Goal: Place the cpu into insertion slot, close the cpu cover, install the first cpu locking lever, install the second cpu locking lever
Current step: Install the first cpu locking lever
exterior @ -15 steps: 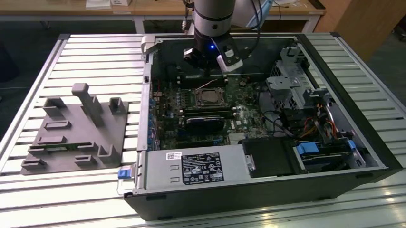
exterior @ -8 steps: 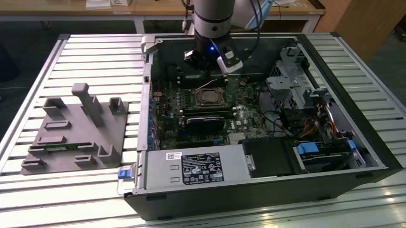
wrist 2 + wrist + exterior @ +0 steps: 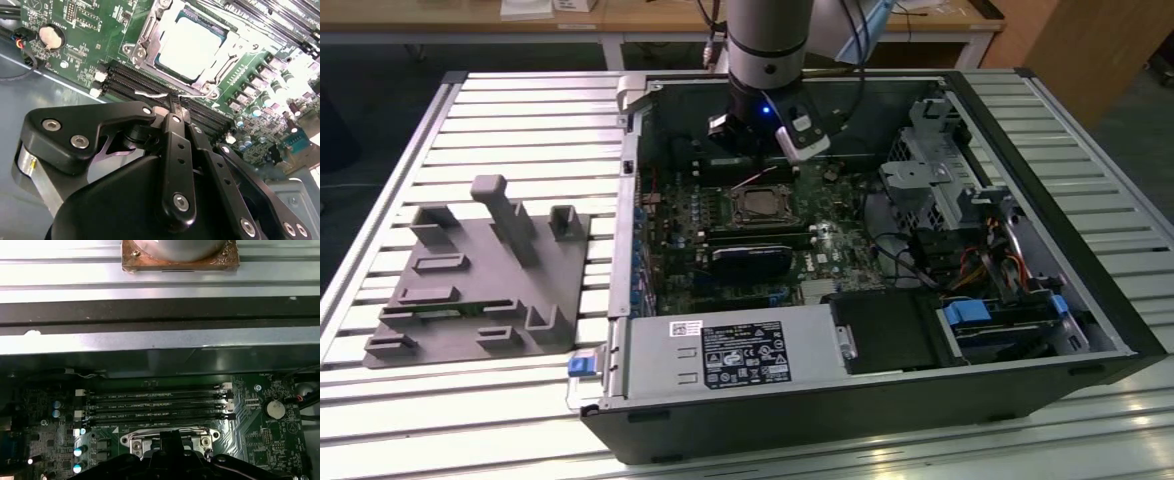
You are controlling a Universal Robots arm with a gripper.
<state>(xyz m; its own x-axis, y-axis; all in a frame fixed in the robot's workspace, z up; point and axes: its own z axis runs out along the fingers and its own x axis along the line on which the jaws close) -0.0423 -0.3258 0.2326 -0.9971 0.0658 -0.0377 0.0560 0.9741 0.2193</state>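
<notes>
The cpu [image 3: 192, 45] lies flat in the socket on the green motherboard [image 3: 90, 30], its dull silver top showing. The cpu cover [image 3: 227, 50], a silver frame, lies down around it. A thin wire locking lever [image 3: 150, 93] stretches over the black memory slots beside the socket. My gripper [image 3: 174, 106] has its fingertips brought together right at this wire, apparently pinching it. In the exterior view the gripper [image 3: 754, 165] hangs just behind the cpu [image 3: 761, 206], inside the open computer case. In the first wrist view the gripper [image 3: 170, 442] sits over the socket frame [image 3: 132, 440].
Memory slots [image 3: 155, 407] run along the socket. A coin battery [image 3: 49, 36] sits on the board. The case holds a power supply [image 3: 734, 350] and a drive cage [image 3: 987, 320]. A grey moulded fixture [image 3: 480, 280] lies on the slatted table at the exterior view's left.
</notes>
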